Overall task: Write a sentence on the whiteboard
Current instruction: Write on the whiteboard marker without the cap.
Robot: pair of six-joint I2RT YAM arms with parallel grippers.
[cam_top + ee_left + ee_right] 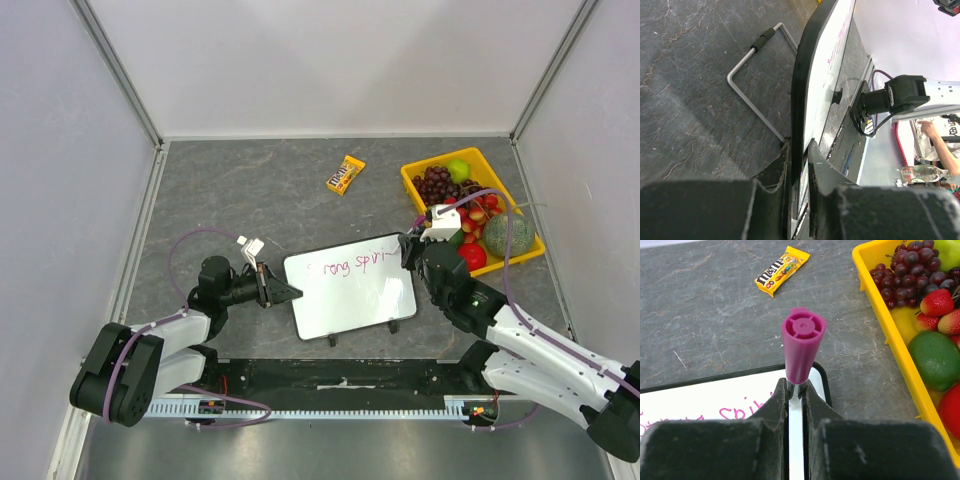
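The whiteboard (pixel 350 297) lies tilted at the table's middle front, with a black rim and small black feet. The sentence (pixel 352 265) is a pink line near its top edge, reading roughly "rong spiri". My left gripper (pixel 285 292) is shut on the board's left rim; in the left wrist view the board (pixel 805 85) runs edge-on between my fingers (pixel 776 170). My right gripper (pixel 408 250) is over the board's top right corner, shut on a pink marker (pixel 801 345). The marker's tip is hidden. The pink writing (pixel 737 412) shows just left of my right gripper (pixel 796 387).
A yellow tray (pixel 418 182) of grapes, strawberries, a lime and other fruit stands at the back right, close to my right arm. An M&M's packet (pixel 346 174) lies behind the board. A bent wire stand (pixel 757 75) props up the board's back.
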